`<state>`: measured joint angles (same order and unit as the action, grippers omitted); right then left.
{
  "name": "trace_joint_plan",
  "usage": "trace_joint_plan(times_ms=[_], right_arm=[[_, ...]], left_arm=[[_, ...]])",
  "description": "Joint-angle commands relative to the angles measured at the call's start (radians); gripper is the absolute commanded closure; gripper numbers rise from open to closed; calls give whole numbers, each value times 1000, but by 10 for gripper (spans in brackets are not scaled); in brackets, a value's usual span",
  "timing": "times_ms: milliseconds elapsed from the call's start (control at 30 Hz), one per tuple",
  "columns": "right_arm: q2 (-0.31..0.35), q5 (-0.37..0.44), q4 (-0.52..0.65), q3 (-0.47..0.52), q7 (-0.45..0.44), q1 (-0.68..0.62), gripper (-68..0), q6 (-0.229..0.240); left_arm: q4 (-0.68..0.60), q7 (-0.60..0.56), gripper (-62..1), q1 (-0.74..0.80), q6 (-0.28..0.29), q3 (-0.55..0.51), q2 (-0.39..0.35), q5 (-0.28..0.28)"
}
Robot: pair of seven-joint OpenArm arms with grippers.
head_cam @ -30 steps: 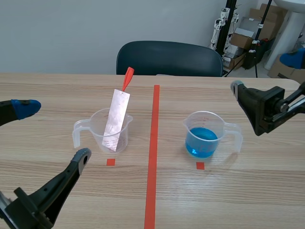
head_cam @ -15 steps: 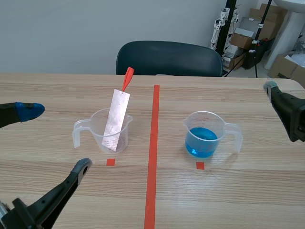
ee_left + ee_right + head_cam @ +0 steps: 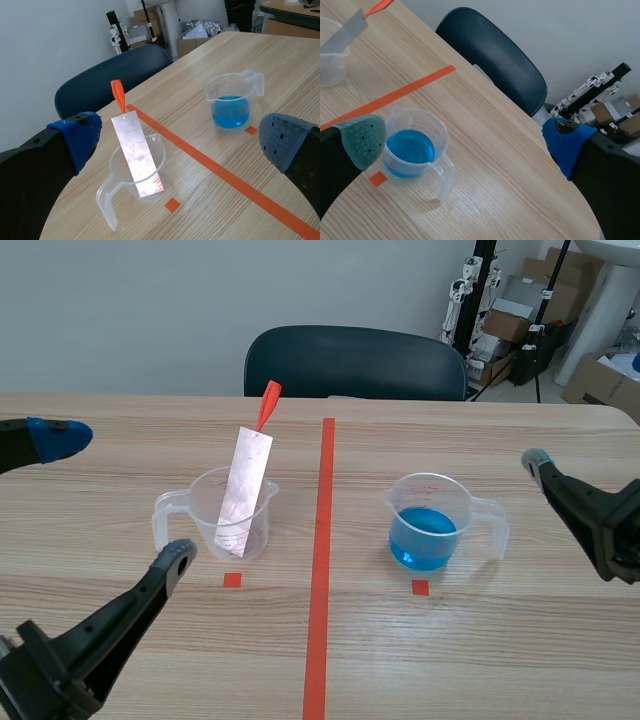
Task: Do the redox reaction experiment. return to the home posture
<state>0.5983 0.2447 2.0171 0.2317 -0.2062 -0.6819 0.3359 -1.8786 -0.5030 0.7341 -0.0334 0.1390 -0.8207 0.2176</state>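
Two plastic beakers sit on the counter (image 3: 480, 640), one on each side of the orange-red tape line (image 3: 322, 570) down the middle. The clear beaker (image 3: 200, 510) left of the line has a metal strip (image 3: 244, 490) standing in it. The strip is tilted, so its top leans out over the rim toward the line, and an orange tab (image 3: 268, 403) sticks up off the top end. Its surface looks kinda pinkish and blotchy, but through the plastic I honestly can't tell if there's any liquid in with it. The other beaker (image 3: 430, 525) is right of the line, handle pointing away from it, with blue liquid (image 3: 425, 537) in the lower part.

Neither arm is touching anything. Left jaws are wide apart and holding nothing. One finger (image 3: 45, 440) with a blue pad is by the counter's left edge, and the other finger (image 3: 130, 615) is low, nearer the robot. In the left wrist view the strip beaker sits ahead between them. Right jaws are spread apart too and empty, off to the right of the blue beaker and well apart from it. Dark chair (image 3: 355, 362) at the far side.
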Motion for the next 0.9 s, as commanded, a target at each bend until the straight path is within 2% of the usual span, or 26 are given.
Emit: trace_joint_plan(times_ms=[0, 33, 133, 200, 267, 400, 533, 633, 700, 867], right_arm=[[-31, 6, 55, -3, 8, 2, -679, -2], [-42, 5, 76, -3, 13, -10, -679, -5], [-67, -8, 129, -3, 24, -73, -679, -52], [-95, -26, 140, 0, 17, -107, -679, -59], [-131, -43, 140, 6, 18, -126, -679, -60], [-195, -69, 140, 35, -9, -153, -679, -111], [-209, -118, 140, 49, -29, -183, -679, -101], [-208, -122, 140, 48, -36, -185, -679, -54], [-206, -122, 140, 48, -36, -185, -679, -40], [-151, -122, 140, 9, -35, -185, -679, -36]], left_arm=[[-14, 0, -623, 2, -10, 6, -16, 4], [-14, 2, -623, 2, -20, 6, -26, 4], [-14, 6, -623, 2, -63, 6, -63, 4], [-14, 8, -623, 2, -85, 6, -92, 5], [-14, 8, -623, 2, -100, 6, -114, 8], [-14, 33, -623, 2, -112, 6, -129, 8], [-13, 34, -623, 2, -114, 6, -131, 7], [-12, 55, -623, 2, -114, 5, -140, 8], [-12, 56, -623, 2, -114, 5, -142, 8], [-1, 54, -623, -1, -114, 2, -141, 8]])
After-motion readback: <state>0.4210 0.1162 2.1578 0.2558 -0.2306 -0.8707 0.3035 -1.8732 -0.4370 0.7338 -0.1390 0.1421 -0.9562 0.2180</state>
